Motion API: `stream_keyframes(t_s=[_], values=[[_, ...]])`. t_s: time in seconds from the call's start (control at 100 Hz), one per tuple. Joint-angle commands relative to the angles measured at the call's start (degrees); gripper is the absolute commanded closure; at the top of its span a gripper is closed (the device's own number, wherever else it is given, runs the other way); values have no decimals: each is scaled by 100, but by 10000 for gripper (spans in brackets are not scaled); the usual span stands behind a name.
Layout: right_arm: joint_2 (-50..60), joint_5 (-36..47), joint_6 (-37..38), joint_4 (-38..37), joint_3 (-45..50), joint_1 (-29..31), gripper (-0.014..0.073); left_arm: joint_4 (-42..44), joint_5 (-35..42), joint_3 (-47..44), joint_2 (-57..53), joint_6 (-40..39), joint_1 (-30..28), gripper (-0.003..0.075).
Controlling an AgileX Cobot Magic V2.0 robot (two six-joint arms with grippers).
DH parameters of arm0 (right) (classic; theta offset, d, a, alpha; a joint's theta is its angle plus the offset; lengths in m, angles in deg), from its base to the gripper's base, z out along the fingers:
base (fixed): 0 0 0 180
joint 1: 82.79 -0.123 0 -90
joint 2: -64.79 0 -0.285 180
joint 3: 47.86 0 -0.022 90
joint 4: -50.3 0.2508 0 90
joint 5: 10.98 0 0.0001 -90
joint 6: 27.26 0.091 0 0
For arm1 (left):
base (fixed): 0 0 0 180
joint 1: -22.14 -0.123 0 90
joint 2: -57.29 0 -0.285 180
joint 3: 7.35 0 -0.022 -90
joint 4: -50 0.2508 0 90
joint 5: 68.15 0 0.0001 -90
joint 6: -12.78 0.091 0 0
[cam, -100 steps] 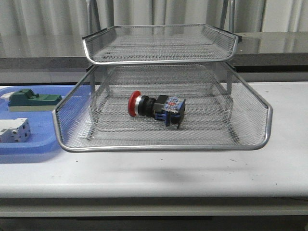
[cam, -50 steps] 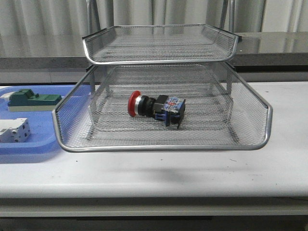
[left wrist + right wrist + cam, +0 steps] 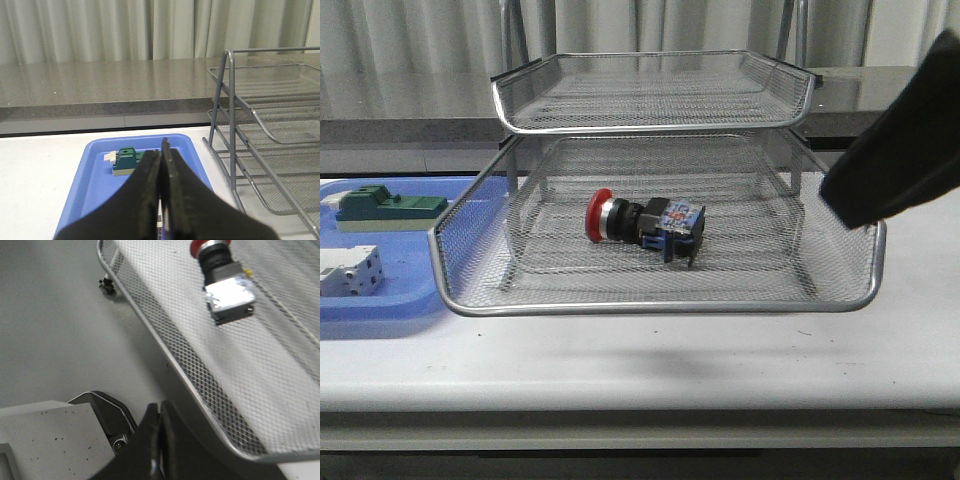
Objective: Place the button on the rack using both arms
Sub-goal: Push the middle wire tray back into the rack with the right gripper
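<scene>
The button (image 3: 645,222), with its red head, black body and blue rear block, lies on its side in the lower tier of the wire-mesh rack (image 3: 660,308). It also shows in the right wrist view (image 3: 225,287), inside the rack's rim (image 3: 165,350). My right arm (image 3: 905,140) reaches in over the rack's right side as a dark shape. My right gripper (image 3: 160,407) is shut and empty, outside the rim and apart from the button. My left gripper (image 3: 161,150) is shut over the blue tray, left of the rack (image 3: 260,125).
A flat blue tray (image 3: 415,270) left of the rack holds a green block (image 3: 385,207) and a white block (image 3: 350,272); the tray (image 3: 95,185) and green block (image 3: 127,160) also show in the left wrist view. A grey housing with a small lens (image 3: 120,442) lies near the right gripper.
My right arm has come into the front view at the right edge, over the rack's right side. The button and rack have not moved.
</scene>
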Motion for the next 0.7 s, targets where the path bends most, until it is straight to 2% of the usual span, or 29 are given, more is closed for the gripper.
stream_keyframes(t_s=[0.0,0.28,0.69], values=[[-245,427,-106,258,-194,-430,655,-113,391,162,52,-57,-7,740],[-1142,1286,-106,32,-194,-1406,655,-113,391,162,52,-57,-7,740],[-2079,2784,-106,28,-212,-1563,655,-113,391,162,52,-57,-7,740]])
